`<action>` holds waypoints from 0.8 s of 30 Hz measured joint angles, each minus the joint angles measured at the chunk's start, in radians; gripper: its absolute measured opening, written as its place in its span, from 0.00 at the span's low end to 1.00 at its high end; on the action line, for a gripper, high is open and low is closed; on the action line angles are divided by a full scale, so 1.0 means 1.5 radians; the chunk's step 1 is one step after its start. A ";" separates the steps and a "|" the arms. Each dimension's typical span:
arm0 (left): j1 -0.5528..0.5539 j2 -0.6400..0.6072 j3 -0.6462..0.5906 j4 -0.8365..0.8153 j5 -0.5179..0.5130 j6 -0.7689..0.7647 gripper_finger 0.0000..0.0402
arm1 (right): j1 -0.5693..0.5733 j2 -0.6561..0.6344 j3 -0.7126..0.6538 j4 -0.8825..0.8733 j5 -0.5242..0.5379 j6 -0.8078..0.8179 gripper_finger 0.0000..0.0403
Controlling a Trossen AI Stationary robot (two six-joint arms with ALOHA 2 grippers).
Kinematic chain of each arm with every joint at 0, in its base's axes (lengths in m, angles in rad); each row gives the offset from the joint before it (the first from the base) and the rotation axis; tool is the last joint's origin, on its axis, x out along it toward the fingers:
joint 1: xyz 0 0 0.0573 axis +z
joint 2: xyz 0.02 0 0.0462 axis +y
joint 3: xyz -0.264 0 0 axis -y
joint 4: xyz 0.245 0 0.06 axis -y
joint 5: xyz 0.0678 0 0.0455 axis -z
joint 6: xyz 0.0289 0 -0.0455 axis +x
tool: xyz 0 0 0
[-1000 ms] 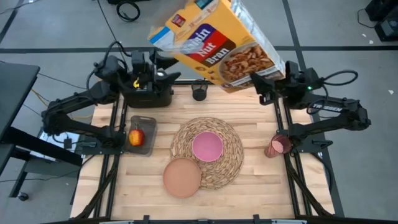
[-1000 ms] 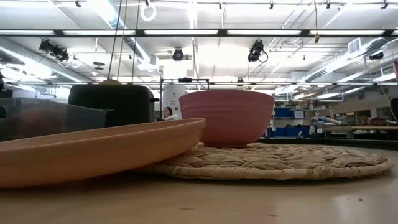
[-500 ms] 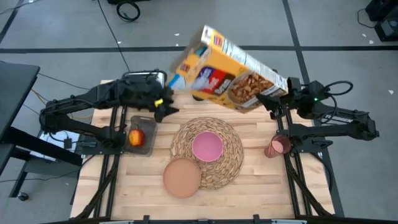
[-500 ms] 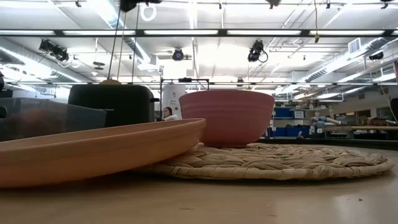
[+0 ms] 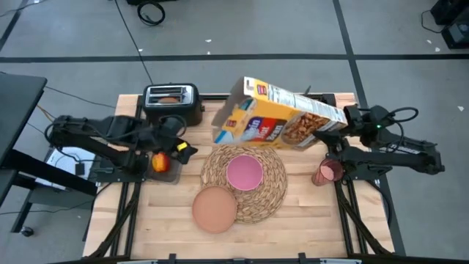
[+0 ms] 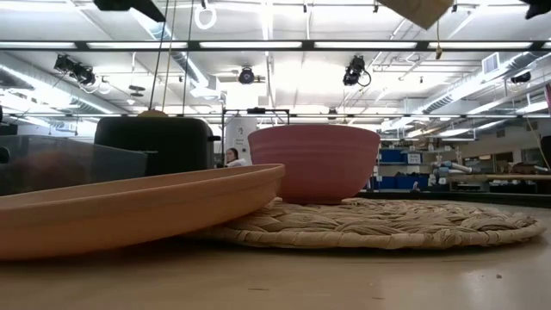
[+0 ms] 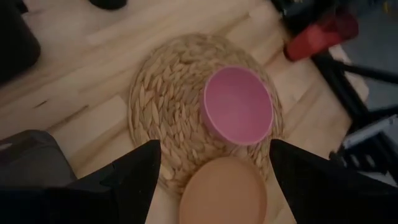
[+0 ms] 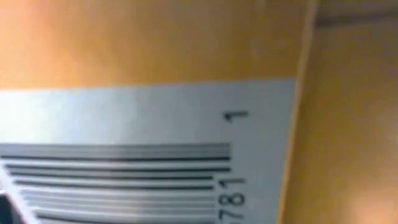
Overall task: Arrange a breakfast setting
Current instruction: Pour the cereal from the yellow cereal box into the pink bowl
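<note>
The placemat [image 5: 244,180] is a large round disc of coiled, braided straw, pale tan, lying flat at the middle of the wooden table [image 5: 308,227]; on its centre stands the pink bowl [image 5: 244,172], matte, round and deep-sided, its hollow showing nothing inside; the brownish-pink plate [image 5: 215,208] is shallow and bare, and it overlaps the mat's near left edge, one side propped on the straw so that it sits tilted in the low view. The red apple [image 5: 160,161] lies in a dark tray [image 5: 170,174] left of the mat; the translucent pink cup [image 5: 327,171] is on the right of the mat, by the right arm's base; a toast slice [image 5: 168,98] shows in a slot of the black toaster [image 5: 171,105] at the far left corner. Above the mat's far edge the cereal box [image 5: 278,123] hangs tipped on its side, open end to the left, clamped at its bottom end by the right gripper [image 5: 338,126]; the left gripper [image 5: 181,144], fingers spread wide and holding nothing, hovers beside the apple.
</note>
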 joint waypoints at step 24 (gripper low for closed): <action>-0.070 0.099 0.001 0.061 -0.152 -0.074 0.76 | -0.003 -0.234 0.146 -0.500 -0.007 0.059 0.64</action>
